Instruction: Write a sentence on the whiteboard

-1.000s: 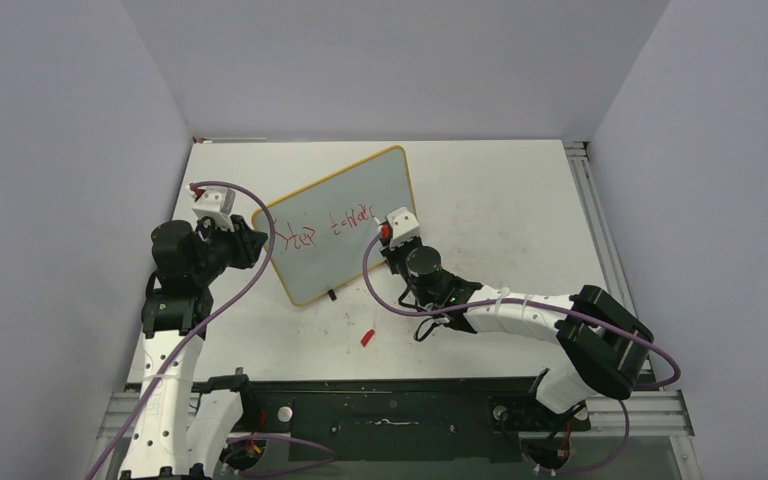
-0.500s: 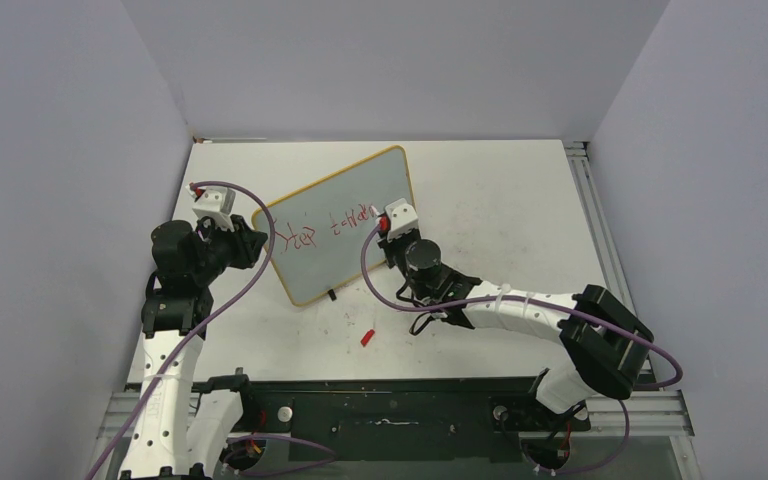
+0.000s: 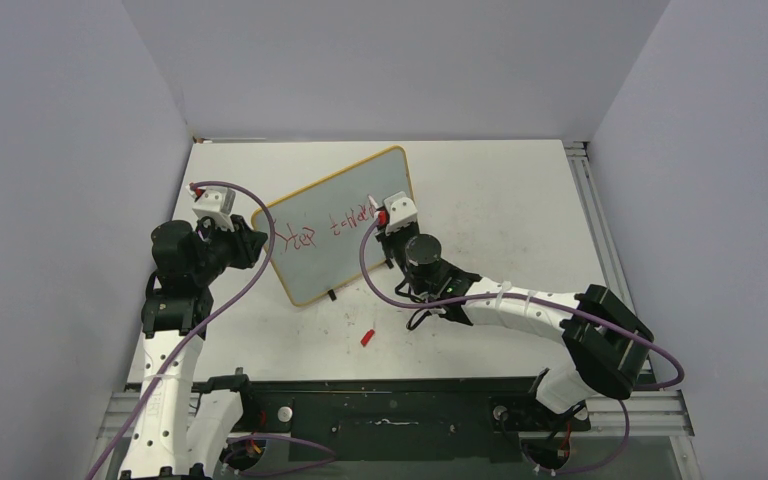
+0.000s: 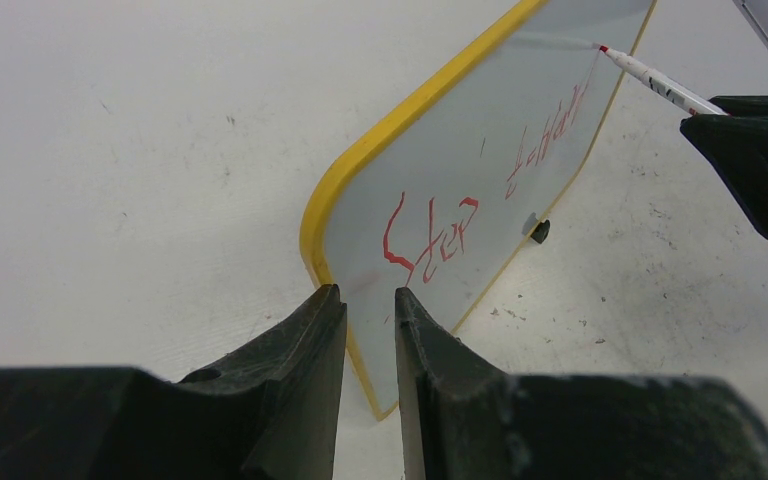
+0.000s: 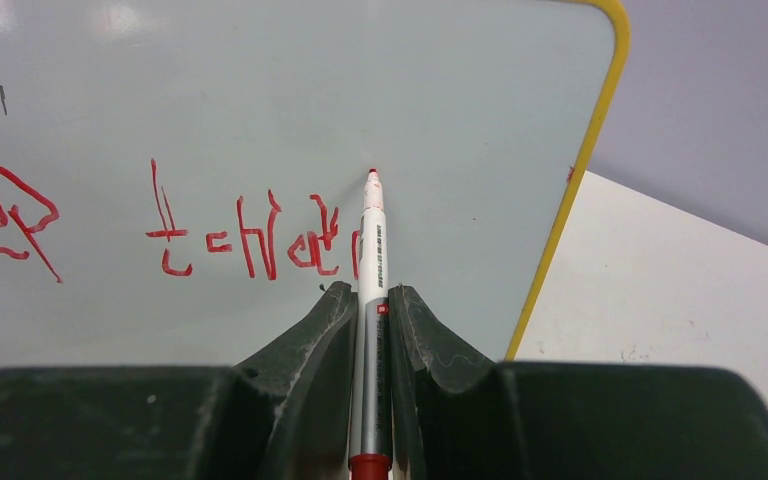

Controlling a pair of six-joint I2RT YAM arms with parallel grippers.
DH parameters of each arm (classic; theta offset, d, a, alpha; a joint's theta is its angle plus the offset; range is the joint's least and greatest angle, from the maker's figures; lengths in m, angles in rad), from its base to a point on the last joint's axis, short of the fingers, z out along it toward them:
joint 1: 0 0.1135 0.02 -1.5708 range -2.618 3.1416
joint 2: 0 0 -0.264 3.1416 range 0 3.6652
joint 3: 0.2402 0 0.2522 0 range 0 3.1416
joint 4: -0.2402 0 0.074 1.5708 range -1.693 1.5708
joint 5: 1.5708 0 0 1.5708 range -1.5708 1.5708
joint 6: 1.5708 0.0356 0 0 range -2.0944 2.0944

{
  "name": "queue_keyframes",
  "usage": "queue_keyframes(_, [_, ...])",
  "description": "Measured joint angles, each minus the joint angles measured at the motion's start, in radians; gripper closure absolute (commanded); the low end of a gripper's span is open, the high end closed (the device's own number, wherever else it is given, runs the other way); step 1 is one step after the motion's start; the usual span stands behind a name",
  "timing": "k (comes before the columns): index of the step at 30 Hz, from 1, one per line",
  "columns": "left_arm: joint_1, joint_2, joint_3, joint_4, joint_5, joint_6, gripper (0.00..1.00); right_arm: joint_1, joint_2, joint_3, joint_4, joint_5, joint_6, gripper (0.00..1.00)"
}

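Note:
The whiteboard (image 3: 312, 268), pale with a yellow frame, stands tilted on the table's left half. My left gripper (image 4: 370, 300) is part open near its left edge, holding nothing. Red script of the sentence (image 4: 430, 232) reads "Step", followed by a second, rougher word (image 5: 250, 240). My right gripper (image 5: 365, 295) is shut on a white marker (image 5: 372, 250). The marker's red tip (image 5: 372, 176) is against the board's face, just right of the last letter and near the right frame. In the top view the right gripper (image 3: 388, 226) sits at the board's right side.
A red marker cap (image 3: 367, 337) lies on the white table (image 3: 500, 200) in front of the board. Two black feet show under the board's lower edge. Grey walls close in the table on three sides.
My right gripper has crept a little away from the bases along the board's right side with the marker. The left gripper and the board have not moved.

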Motion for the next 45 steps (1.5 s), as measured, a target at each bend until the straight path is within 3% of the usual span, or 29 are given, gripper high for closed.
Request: queue_keyframes(45, [-0.001, -0.002, 0.000, 0.000, 0.000, 0.000, 0.77, 0.000, 0.027, -0.088, -0.010, 0.046, 0.054, 0.95])
